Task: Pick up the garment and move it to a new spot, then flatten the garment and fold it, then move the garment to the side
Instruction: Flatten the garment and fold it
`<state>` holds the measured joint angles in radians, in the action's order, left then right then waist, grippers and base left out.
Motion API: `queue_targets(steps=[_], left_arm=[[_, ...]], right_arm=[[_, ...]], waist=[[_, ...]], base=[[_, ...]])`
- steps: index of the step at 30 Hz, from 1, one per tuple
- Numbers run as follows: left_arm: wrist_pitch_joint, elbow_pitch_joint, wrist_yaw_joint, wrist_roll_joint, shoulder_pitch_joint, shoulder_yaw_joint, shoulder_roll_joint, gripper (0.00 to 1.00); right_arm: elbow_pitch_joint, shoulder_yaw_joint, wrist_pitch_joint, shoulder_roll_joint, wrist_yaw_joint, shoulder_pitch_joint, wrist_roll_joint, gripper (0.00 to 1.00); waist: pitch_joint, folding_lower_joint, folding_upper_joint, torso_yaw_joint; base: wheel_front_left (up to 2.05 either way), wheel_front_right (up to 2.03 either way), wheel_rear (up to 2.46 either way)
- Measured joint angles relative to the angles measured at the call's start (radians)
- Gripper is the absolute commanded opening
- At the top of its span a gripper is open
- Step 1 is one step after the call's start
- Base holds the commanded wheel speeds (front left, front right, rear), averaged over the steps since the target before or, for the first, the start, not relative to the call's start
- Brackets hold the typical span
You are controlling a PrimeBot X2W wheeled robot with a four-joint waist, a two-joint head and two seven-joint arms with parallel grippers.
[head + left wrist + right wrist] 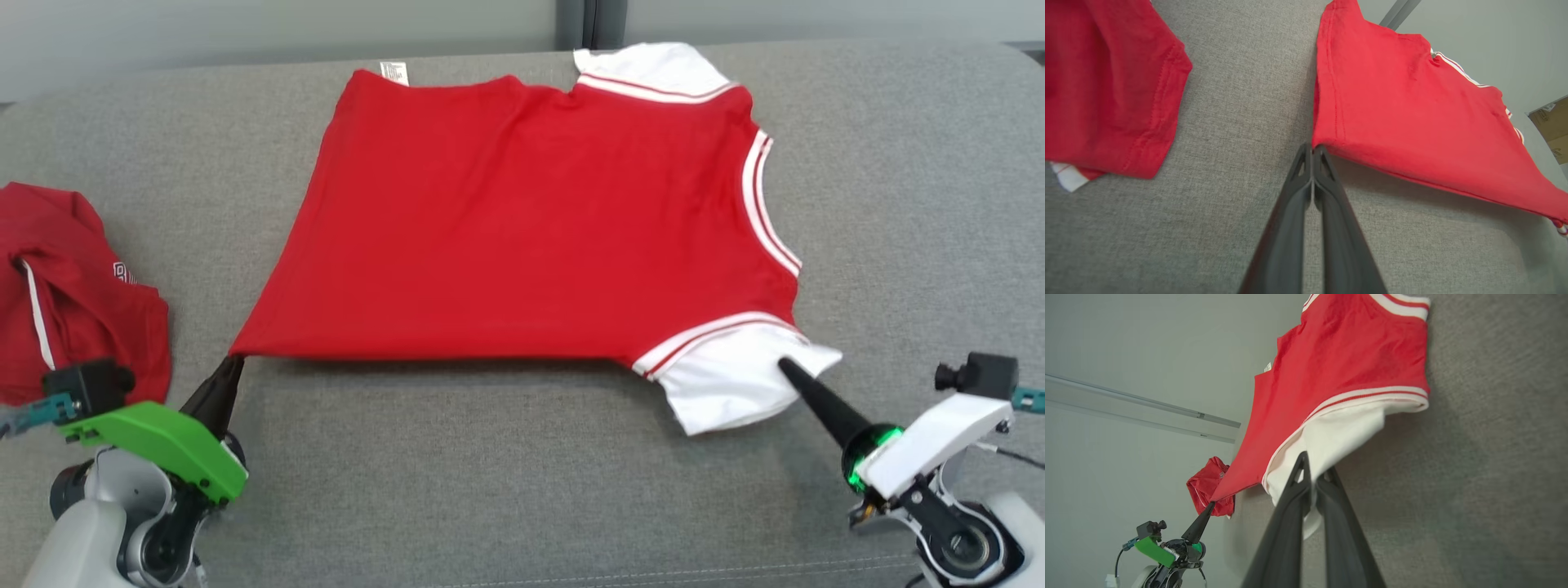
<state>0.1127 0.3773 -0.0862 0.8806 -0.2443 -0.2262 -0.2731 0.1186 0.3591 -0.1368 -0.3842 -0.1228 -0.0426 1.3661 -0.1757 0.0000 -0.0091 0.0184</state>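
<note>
The garment (531,220) is a red shirt with white striped sleeves, spread across the grey cushion (506,474). Its near edge is lifted and stretched taut between my two grippers. My left gripper (233,363) is shut on the shirt's near hem corner (1321,143). My right gripper (785,366) is shut on the near white sleeve (1327,441), which hangs pinched between the dark fingers (1300,477). The far white sleeve (653,69) lies flat at the cushion's back edge. My left gripper (1208,507) also appears low left in the right wrist view.
A second red garment (73,286) lies crumpled at the cushion's left edge, close to my left arm, and its hem (1126,102) is to the left in the left wrist view. A pale wall (286,28) stands behind the cushion. A cardboard box (1551,122) sits beyond.
</note>
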Motion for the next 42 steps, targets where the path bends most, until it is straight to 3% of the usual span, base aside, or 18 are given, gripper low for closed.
queue_targets(steps=[9,19,38,39,40,41,42], left_arm=[[-0.039,-0.005,0.02,-0.04,0.107,-0.013,-0.002,0.0],[-0.069,-0.025,0.053,-0.059,0.173,-0.032,0.008,0.0],[-0.083,-0.077,0.1,-0.101,0.25,-0.068,0.011,0.0],[-0.077,-0.078,0.106,-0.101,0.253,-0.069,0.011,0.02],[-0.077,-0.081,0.109,-0.102,0.254,-0.07,0.011,0.32],[-0.077,-0.084,0.109,-0.103,0.255,-0.07,0.011,0.65],[-0.076,-0.087,0.109,-0.103,0.255,-0.071,0.011,1.0]], right_arm=[[-0.048,0.009,-0.044,-0.044,0.0,0.14,0.035,0.0],[-0.079,0.003,-0.049,-0.091,0.002,0.188,0.023,0.0],[-0.105,0.008,-0.034,-0.095,0.029,0.236,-0.013,0.0],[-0.106,0.008,-0.034,-0.095,0.029,0.237,-0.013,0.12],[-0.108,0.008,-0.034,-0.095,0.03,0.237,-0.013,0.3],[-0.11,0.008,-0.034,-0.095,0.035,0.237,-0.014,0.58],[-0.112,0.008,-0.034,-0.095,0.037,0.237,-0.014,0.99]], waist=[[0.025,0.0,0.0,-0.011],[0.029,0.0,0.0,-0.017],[0.042,0.0,0.0,0.008],[0.042,0.0,0.0,0.009],[0.042,0.0,0.0,0.01],[0.042,0.0,0.0,0.01],[0.042,0.0,0.0,0.01]], base=[[0.0,0.0,0.0],[0.0,0.0,0.0],[0.0,0.0,0.0],[0.0,0.0,0.0],[0.0,0.0,0.0],[0.0,0.0,0.0],[0.0,0.0,0.0]])
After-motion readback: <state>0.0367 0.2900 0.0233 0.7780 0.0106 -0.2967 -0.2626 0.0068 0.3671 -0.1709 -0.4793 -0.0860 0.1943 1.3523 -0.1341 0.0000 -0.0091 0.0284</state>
